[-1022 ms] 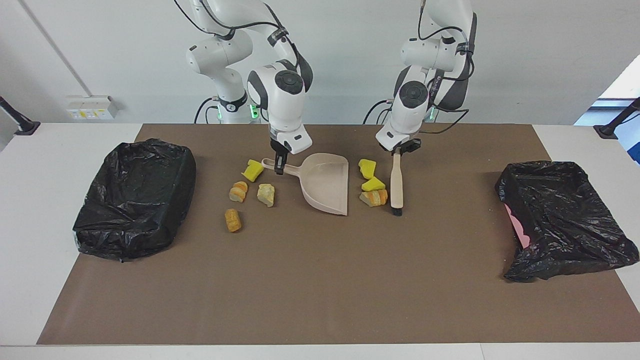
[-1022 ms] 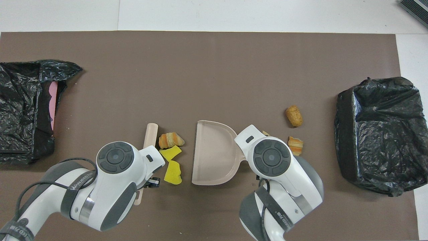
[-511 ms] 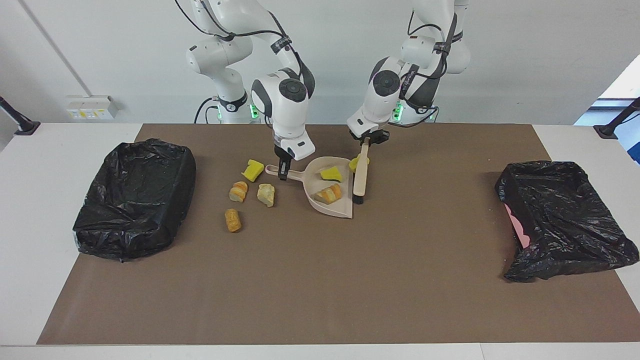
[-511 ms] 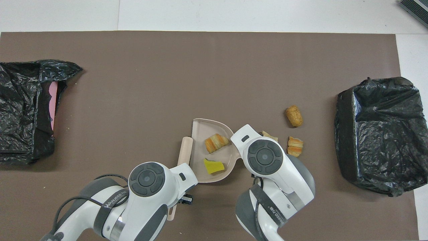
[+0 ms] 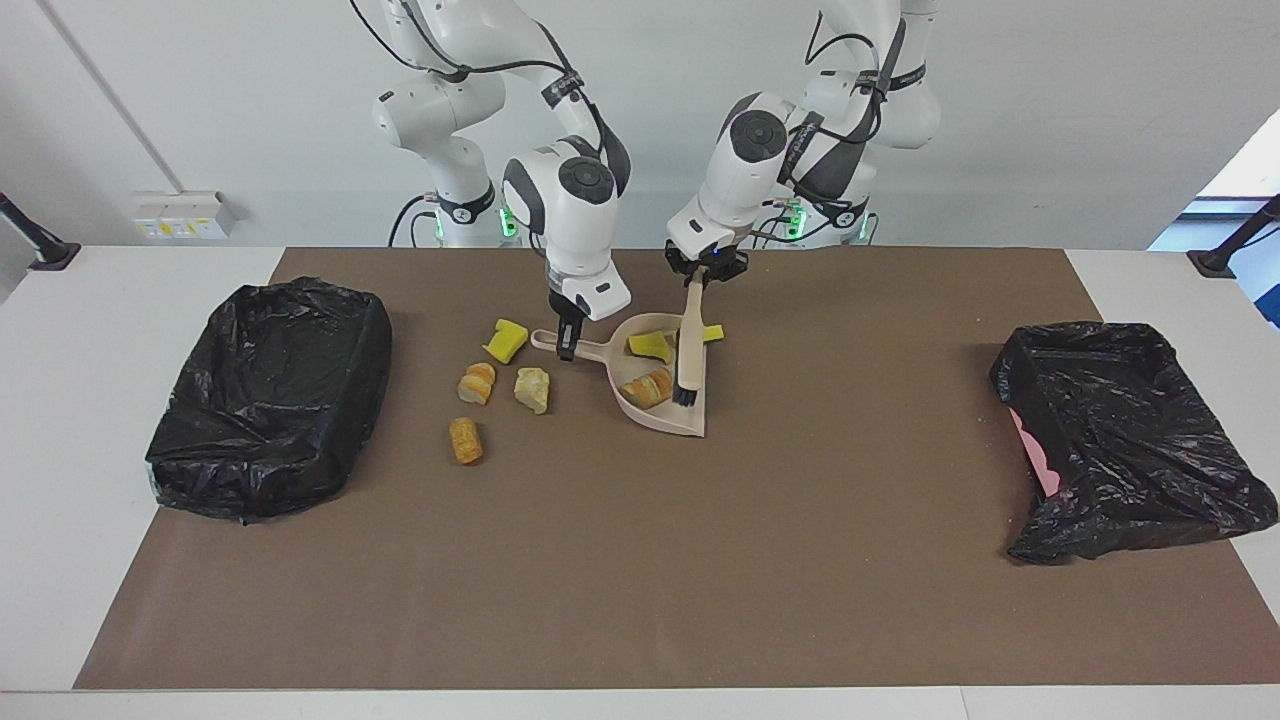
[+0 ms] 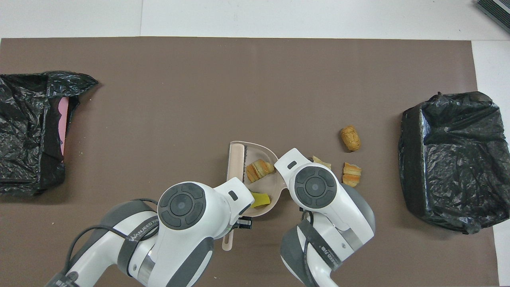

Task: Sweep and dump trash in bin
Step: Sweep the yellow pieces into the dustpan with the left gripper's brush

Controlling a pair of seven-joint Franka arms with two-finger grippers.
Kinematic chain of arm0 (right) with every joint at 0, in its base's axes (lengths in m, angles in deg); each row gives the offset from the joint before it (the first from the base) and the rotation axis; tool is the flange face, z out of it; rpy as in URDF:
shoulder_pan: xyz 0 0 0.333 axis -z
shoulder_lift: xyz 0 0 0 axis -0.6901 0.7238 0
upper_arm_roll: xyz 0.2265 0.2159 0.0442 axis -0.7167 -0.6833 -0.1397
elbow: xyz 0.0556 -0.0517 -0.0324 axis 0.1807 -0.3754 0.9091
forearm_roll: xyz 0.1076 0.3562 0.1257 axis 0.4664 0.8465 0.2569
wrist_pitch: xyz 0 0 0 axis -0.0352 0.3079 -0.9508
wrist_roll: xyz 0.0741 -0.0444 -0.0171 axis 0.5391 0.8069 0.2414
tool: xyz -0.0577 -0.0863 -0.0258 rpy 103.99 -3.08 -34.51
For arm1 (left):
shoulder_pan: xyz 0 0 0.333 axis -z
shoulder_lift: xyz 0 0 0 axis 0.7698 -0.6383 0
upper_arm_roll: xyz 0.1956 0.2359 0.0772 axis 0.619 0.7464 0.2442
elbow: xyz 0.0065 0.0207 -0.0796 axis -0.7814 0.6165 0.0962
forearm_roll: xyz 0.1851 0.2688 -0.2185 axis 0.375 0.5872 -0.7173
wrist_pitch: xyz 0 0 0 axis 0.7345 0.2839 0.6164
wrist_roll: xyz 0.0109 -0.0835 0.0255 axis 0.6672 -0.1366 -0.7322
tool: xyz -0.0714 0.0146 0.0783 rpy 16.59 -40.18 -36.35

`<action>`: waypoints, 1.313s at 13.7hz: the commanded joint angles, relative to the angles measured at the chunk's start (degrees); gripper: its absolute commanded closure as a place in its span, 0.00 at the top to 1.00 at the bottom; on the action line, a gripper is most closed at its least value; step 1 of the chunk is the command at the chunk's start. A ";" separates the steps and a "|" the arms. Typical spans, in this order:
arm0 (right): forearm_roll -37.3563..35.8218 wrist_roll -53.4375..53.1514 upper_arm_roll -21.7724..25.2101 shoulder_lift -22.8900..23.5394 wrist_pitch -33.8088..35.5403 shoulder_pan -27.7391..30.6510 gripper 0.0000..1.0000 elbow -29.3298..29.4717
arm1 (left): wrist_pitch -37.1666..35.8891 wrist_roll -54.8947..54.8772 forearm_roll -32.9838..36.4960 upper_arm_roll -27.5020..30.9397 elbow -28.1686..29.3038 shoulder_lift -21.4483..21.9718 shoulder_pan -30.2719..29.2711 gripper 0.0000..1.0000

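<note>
Trash point(image 5: 650, 385): light, soft chunks. Left end effector point(image 5: 697, 281) clamped on brush point(image 5: 688, 345); right end effector point(image 5: 566, 343) clamped on dustpan point(image 5: 690, 418) handle, mid-bench.

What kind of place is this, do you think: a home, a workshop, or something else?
Probably a robotics lab. Two robot arms stand at a white table under a brown mat, with staged trash, a dustpan, a brush, and lined bins against a bare wall.

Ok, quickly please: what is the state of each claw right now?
Left claw: closed on the brush handle, bristles in the dustpan.
Right claw: closed on the dustpan handle.
</note>
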 commanded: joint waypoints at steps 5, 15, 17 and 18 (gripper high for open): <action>-1.77 -2.12 -0.20 0.44 -0.58 0.14 0.00 0.25 | -17.59 16.36 7.43 0.37 0.82 4.98 0.61 0.00; -1.77 -2.02 -0.20 0.35 -0.23 0.23 0.00 0.26 | -4.63 20.50 3.05 -0.07 9.89 4.56 6.85 0.00; -1.77 -2.11 -0.20 0.35 -0.14 0.23 0.00 0.26 | -2.67 19.97 2.34 -0.16 8.75 3.59 7.81 0.00; -1.77 -2.11 -0.20 0.35 -0.14 0.23 0.00 0.26 | -2.59 19.97 1.90 -0.16 7.35 2.80 7.99 0.00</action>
